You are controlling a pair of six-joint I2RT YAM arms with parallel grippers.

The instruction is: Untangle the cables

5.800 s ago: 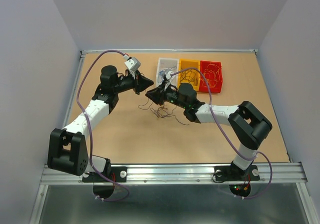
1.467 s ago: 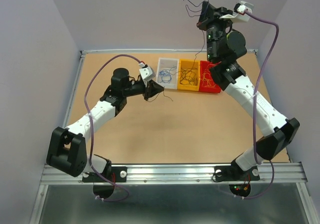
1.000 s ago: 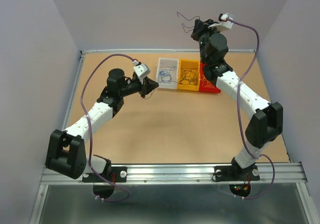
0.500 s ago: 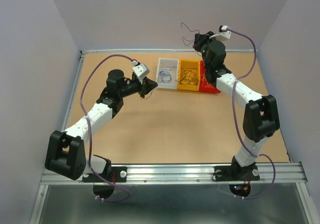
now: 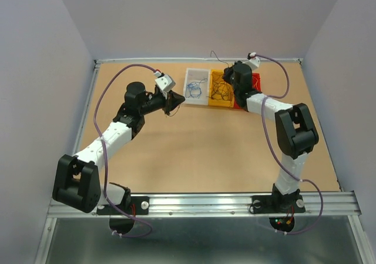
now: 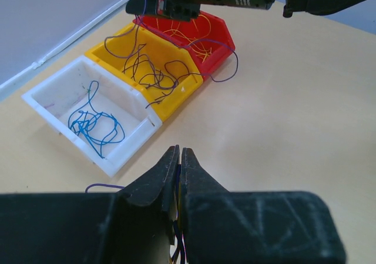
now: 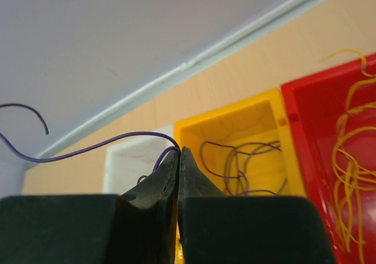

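My left gripper (image 6: pixel 179 151) is shut on a few thin cables, blue, yellow and dark, that run back between its jaws. In the top view it (image 5: pixel 178 101) hovers over the table just left of the white bin (image 5: pixel 187 89). My right gripper (image 7: pixel 178 150) is shut on a dark purple cable (image 7: pixel 88 149) that arches off to the left. It (image 5: pixel 228 79) hangs above the yellow bin (image 5: pixel 220 105). Blue cables (image 6: pixel 93 123) lie in the white bin, dark cables (image 6: pixel 154 71) in the yellow bin, and yellow-orange cables (image 6: pixel 197 36) in the red bin (image 6: pixel 218 51).
The three bins stand in a row near the table's far edge, close to the back wall. One dark strand (image 6: pixel 228 70) droops over the red bin's front wall. Another strand (image 6: pixel 100 187) hangs from my left fingers.
The right arm has come down from high above the back wall to just over the yellow bin, carrying its dark cable. The left arm has barely moved.
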